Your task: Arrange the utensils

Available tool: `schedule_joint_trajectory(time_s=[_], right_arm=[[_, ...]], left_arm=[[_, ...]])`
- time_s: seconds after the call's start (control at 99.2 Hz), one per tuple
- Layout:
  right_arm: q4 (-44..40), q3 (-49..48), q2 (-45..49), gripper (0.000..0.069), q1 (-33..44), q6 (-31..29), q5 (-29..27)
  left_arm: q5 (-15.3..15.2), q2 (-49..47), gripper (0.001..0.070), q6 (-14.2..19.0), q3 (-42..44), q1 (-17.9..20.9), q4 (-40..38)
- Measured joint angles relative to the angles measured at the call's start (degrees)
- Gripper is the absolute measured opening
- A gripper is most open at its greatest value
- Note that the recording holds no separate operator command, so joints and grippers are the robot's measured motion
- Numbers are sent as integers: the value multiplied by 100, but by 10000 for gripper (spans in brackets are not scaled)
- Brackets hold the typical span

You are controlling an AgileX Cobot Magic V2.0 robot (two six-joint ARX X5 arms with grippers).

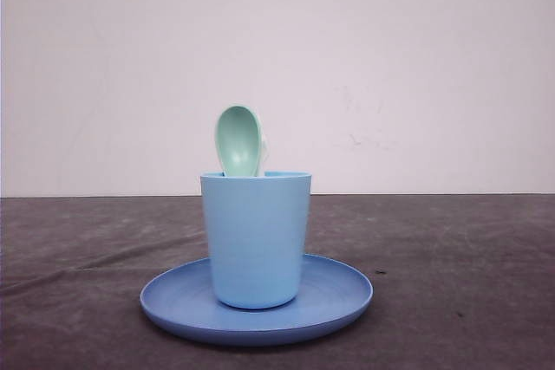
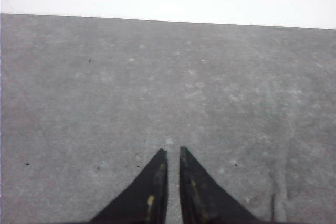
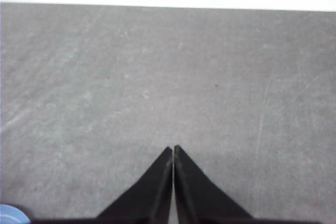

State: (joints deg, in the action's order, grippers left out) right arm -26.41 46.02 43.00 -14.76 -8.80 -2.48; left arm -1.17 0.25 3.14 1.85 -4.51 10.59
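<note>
The mint-green spoon (image 1: 239, 139) looks light and stiff; grab its bowl. Both pincers, left pincer (image 2: 172, 153) and right pincer (image 3: 173, 149), are pressed together, holding nothing.

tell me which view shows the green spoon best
The front view. There the mint-green spoon stands bowl-up in the light blue cup on the blue plate. The left wrist view gives grey table and nearly closed fingertips; the right wrist view gives the same, plus a blue sliver at its edge.
</note>
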Motion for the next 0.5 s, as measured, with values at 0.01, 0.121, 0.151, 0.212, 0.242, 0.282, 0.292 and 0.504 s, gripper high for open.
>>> schedule_joint_trajectory(time_s=[0.01, 0.121, 0.151, 0.212, 0.242, 0.282, 0.292, 0.504], right_arm=[[9, 0, -2, 3, 0, 0, 0], [39, 0, 0, 3, 0, 0, -7], [42, 0, 0, 3, 0, 0, -9], [42, 0, -2, 3, 0, 0, -9], [42, 0, 0, 3, 0, 0, -9], [44, 0, 0, 3, 0, 0, -9], [44, 0, 0, 3, 0, 0, -9], [48, 0, -2, 3, 0, 0, -9]], left_arm=[[0, 0, 14, 0, 0, 0, 0], [0, 0, 14, 0, 0, 0, 0], [0, 0, 14, 0, 0, 0, 0], [0, 0, 14, 0, 0, 0, 0], [0, 0, 14, 0, 0, 0, 0], [0, 0, 14, 0, 0, 0, 0], [0, 0, 14, 0, 0, 0, 0], [0, 0, 14, 0, 0, 0, 0]])
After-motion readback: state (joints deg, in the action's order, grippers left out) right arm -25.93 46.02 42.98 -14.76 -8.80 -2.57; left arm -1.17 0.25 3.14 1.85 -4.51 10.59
